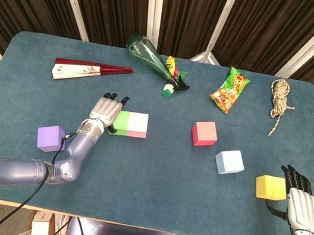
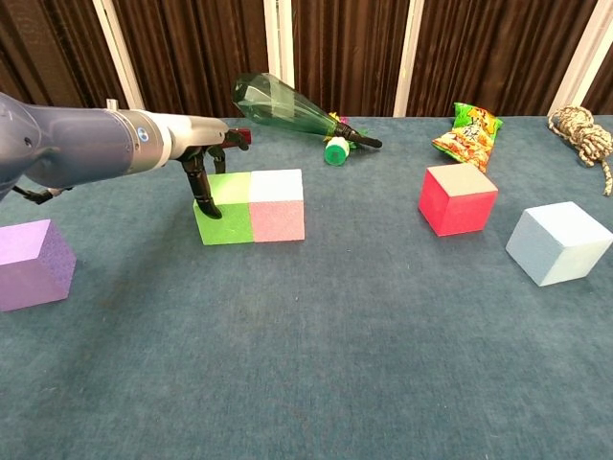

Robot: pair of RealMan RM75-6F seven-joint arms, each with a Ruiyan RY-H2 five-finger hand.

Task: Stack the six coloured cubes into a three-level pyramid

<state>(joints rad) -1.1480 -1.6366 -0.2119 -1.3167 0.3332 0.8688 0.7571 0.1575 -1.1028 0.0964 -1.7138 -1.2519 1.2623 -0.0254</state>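
My left hand (image 1: 105, 110) (image 2: 199, 171) reaches in from the left with its fingers pointing down against the left side of the green cube (image 1: 120, 122) (image 2: 223, 208); it holds nothing. The green cube sits flush against the pink cube (image 1: 137, 124) (image 2: 277, 204). A purple cube (image 1: 50, 138) (image 2: 34, 264) lies to the left of my forearm. The red cube (image 1: 204, 133) (image 2: 456, 198) and the light blue cube (image 1: 230, 162) (image 2: 558, 242) stand apart on the right. My right hand (image 1: 302, 205), fingers extended, rests just right of the yellow cube (image 1: 270, 187) near the front edge.
Along the back of the blue table (image 1: 154, 171) lie a folded fan (image 1: 89, 70), a tipped green bottle (image 1: 149, 54) (image 2: 287, 108), a snack bag (image 1: 229, 91) (image 2: 467, 131) and a coil of rope (image 1: 280, 96) (image 2: 581, 130).
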